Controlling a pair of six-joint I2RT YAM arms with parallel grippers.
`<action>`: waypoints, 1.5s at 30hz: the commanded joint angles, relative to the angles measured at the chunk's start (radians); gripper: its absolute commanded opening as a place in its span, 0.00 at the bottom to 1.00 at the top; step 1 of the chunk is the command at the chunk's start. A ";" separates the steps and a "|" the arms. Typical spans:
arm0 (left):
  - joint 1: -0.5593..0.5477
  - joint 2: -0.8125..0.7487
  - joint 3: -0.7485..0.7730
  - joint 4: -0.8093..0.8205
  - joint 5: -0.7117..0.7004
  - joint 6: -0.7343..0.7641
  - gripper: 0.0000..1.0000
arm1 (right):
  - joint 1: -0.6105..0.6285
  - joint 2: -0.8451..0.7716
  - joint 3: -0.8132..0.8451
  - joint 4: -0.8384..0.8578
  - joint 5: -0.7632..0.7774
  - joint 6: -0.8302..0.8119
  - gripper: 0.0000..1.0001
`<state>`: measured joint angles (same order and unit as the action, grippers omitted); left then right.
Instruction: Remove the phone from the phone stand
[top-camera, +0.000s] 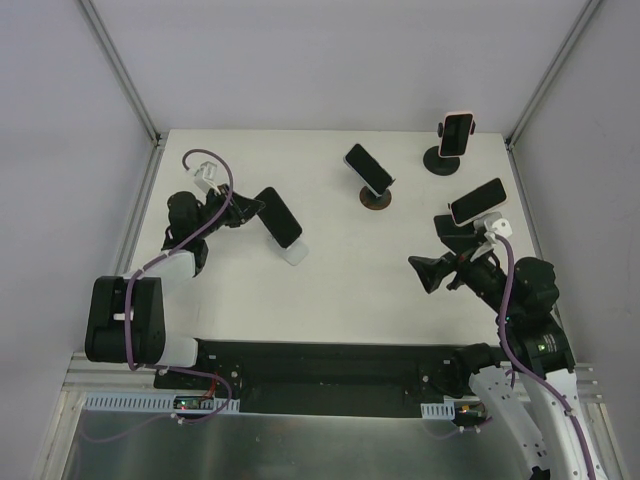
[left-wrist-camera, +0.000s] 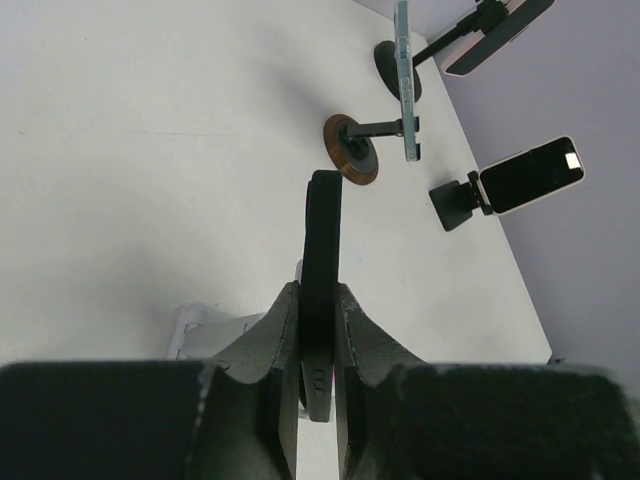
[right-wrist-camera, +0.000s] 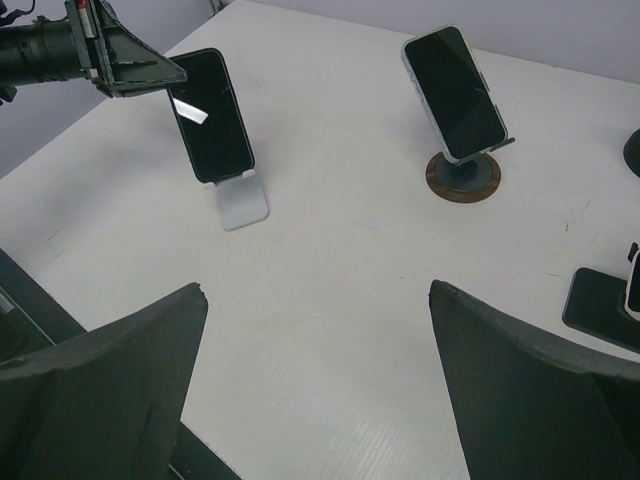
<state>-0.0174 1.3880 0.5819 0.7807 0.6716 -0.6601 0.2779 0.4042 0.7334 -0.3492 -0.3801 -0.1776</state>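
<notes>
As the top view shows, the left gripper (top-camera: 245, 208) meets the phone (top-camera: 280, 217) leaning on its white stand (top-camera: 294, 252). Left wrist view: fingers (left-wrist-camera: 281, 340) pinch its two flat faces; stiff and smooth, it may slip. Right wrist view: right gripper (right-wrist-camera: 320, 300) spread wide.

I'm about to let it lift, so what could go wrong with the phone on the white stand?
The left gripper pinches the black phone only near its top end, so it might pivot or slip when lifted. The white stand looks light and may drag along or tip if the phone catches on it.
</notes>
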 joint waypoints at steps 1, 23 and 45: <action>0.010 -0.020 0.035 0.058 0.019 -0.013 0.04 | 0.006 -0.013 0.000 0.015 -0.016 -0.017 0.96; 0.005 -0.204 0.275 -0.242 0.110 -0.032 0.00 | 0.006 0.088 0.055 -0.045 -0.119 0.026 0.96; -0.538 -0.259 0.279 -0.406 -0.161 -0.082 0.00 | 0.268 0.419 0.133 -0.068 -0.025 0.207 0.96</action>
<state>-0.4667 1.1297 0.8318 0.3069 0.6159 -0.6998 0.4347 0.7898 0.8154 -0.4236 -0.5579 -0.0044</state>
